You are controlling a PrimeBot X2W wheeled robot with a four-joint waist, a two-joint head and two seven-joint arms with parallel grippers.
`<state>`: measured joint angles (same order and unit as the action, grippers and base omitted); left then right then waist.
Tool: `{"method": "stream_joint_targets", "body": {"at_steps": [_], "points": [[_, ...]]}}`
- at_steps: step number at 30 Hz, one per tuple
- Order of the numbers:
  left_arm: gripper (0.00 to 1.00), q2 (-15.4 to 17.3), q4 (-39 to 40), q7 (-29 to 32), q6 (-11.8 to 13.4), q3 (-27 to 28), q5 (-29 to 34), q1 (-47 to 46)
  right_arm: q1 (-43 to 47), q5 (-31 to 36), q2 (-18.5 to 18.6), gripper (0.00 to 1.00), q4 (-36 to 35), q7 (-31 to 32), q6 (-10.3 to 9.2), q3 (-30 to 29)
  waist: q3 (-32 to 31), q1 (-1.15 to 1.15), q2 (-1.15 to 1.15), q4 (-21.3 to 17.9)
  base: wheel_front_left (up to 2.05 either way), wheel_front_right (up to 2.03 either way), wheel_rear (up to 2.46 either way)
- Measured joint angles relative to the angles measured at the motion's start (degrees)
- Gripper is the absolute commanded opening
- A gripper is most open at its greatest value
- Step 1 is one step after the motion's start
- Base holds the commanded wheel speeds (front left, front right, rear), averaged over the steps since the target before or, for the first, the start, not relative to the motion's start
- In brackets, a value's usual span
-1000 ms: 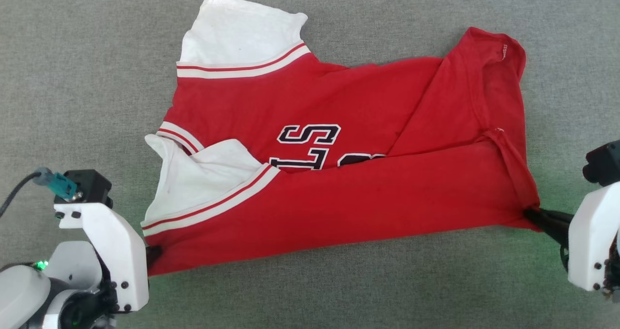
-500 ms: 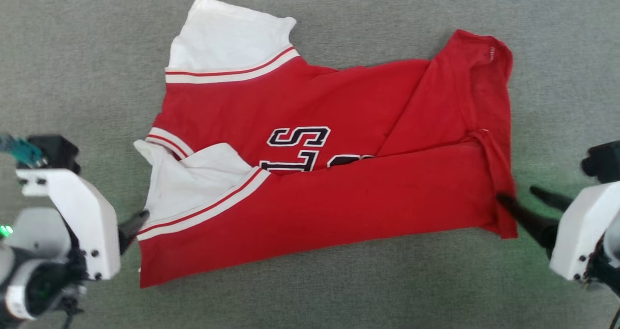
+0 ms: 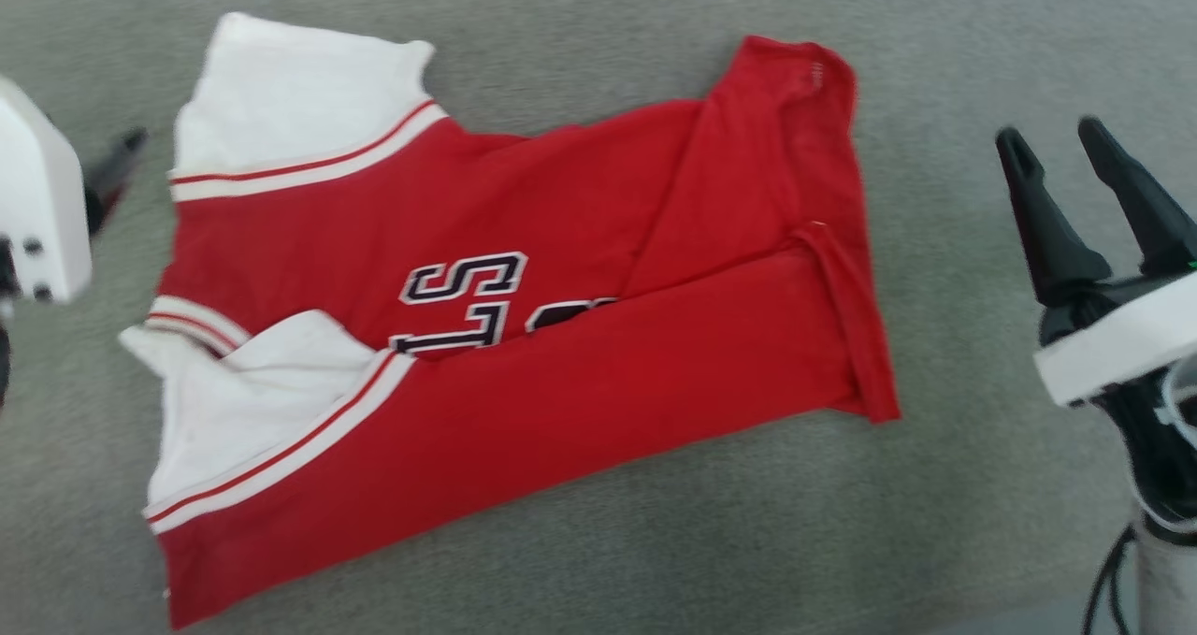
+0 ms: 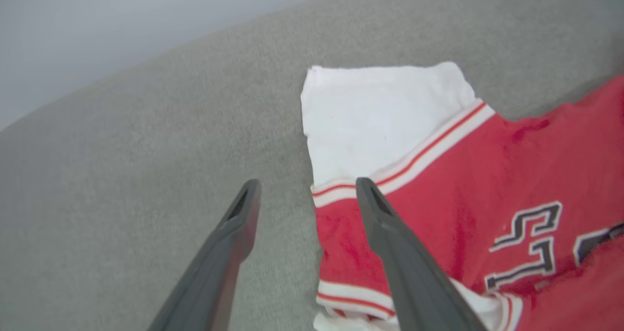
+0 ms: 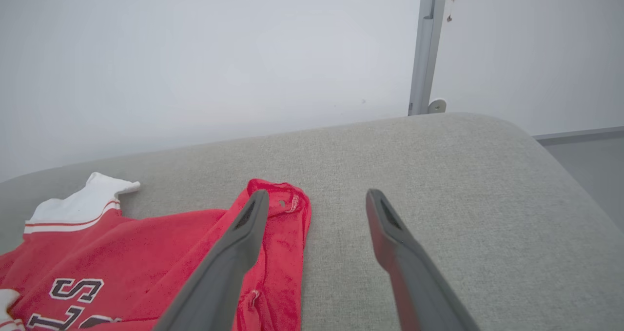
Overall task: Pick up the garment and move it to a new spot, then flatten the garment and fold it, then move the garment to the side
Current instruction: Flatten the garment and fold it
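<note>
Overhead, I see the red jersey [image 3: 580, 195] half-folded on grey fabric [image 3: 935, 523]; my right wrist camera adds a white wall [image 5: 195, 53] behind. Left pincer [image 4: 307, 184] gapes beside its sleeve; right pincer [image 3: 1049, 135] gapes well apart.

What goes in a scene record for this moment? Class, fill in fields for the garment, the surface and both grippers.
garment: red jersey lying flat, near long edge folded over part of its chest lettering
sleeves: white; far sleeve spread flat, near sleeve rumpled
surface: grey fabric cushion
left gripper: open, holding nothing
right gripper: open, clear of the hem, holding nothing
</note>
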<state>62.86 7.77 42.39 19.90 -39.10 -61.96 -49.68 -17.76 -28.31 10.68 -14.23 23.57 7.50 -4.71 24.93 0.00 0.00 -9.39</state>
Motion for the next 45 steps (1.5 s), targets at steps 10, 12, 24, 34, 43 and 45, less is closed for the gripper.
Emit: {"method": "stream_joint_targets", "body": {"at_steps": [10,12,24,34,43,45], "points": [[1.0,-8.2,-22.5,0.8,-11.7,-3.8,7.4,-13.7,-3.2,3.0,-3.2,1.0,6.3,-12.7,0.0,6.6,2.4,0.0,0.0,-7.0,0.0,0.0,0.0],[1.0,-9.2,-26.4,1.1,-12.5,-4.3,8.2,-15.5,-3.8,2.4,-3.6,1.0,7.3,-13.4,0.0,7.6,3.1,0.0,0.0,-8.2,0.0,0.0,0.0],[1.0,-14.5,-43.5,5.6,-14.3,-6.2,8.5,-20.9,-6.8,-0.8,-1.4,1.0,10.3,-11.9,0.0,12.1,7.2,0.0,0.0,-11.2,0.0,0.0,0.0],[0.0,-19.6,-45.0,9.4,-14.7,-6.6,7.0,-24.8,-22.8,-4.3,3.0,1.0,20.4,1.7,0.0,18.5,9.1,0.0,0.0,-8.1,0.0,0.0,0.0],[0.0,-23.0,-44.2,7.4,-14.6,-7.0,7.6,-26.3,-38.7,-8.2,3.8,1.0,36.8,13.3,0.0,25.9,10.5,0.0,0.0,-4.2,0.0,0.0,0.0],[0.0,-23.6,-44.2,6.9,-14.6,-7.0,7.7,-26.5,-41.4,-8.0,3.7,1.0,41.1,15.3,0.0,27.1,10.7,0.0,0.0,-3.4,0.0,0.0,0.0]]}}
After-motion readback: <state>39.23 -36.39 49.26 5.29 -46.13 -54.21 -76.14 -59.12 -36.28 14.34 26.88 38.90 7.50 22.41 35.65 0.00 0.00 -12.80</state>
